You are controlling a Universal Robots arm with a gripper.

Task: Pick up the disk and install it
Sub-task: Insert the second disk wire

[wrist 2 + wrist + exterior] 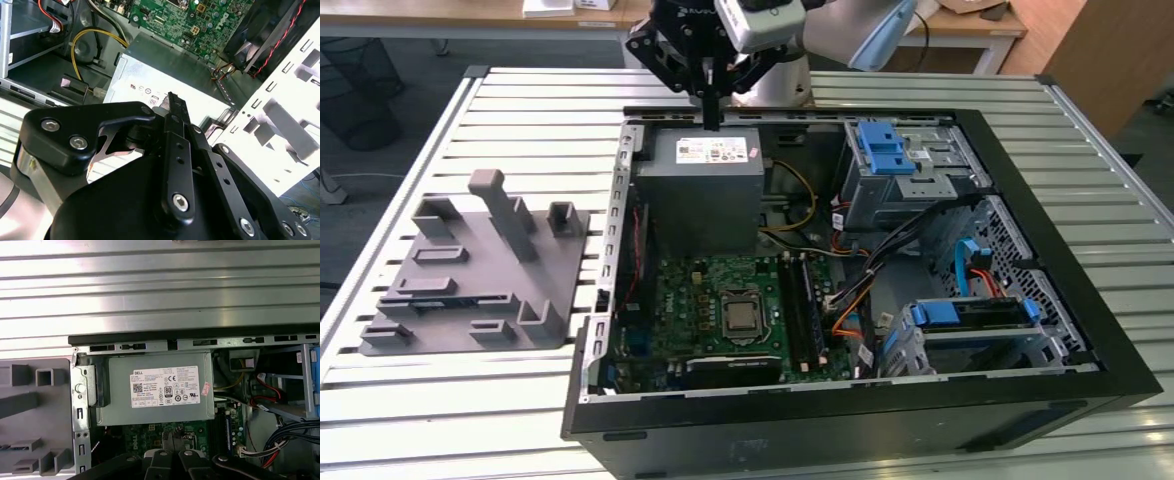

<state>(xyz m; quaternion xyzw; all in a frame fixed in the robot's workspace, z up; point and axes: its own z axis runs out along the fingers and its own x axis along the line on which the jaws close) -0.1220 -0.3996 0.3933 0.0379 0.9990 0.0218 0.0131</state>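
Observation:
The disk (pixel 970 317), grey in a bright blue bracket, lies in the drive bay at the near corner of the open computer case (pixel 1081 330), on the exterior view's right. My gripper (pixel 711 118) hangs over the far edge of the case, above the grey power supply box (pixel 700 190), far from the disk. Its black fingers (pixel 171 107) are pressed together with nothing between them. In the first wrist view the gripper (pixel 170 460) sits over the green mainboard (pixel 150 437), with the power supply box (pixel 155 387) beyond it.
A grey moulded fixture (pixel 467 270) with posts and slots lies on the slatted metal table (pixel 440 410) at the exterior view's left. A grey cage with a blue latch (pixel 897 152) stands in the case's far right corner. Cables (pixel 847 290) cross the case interior.

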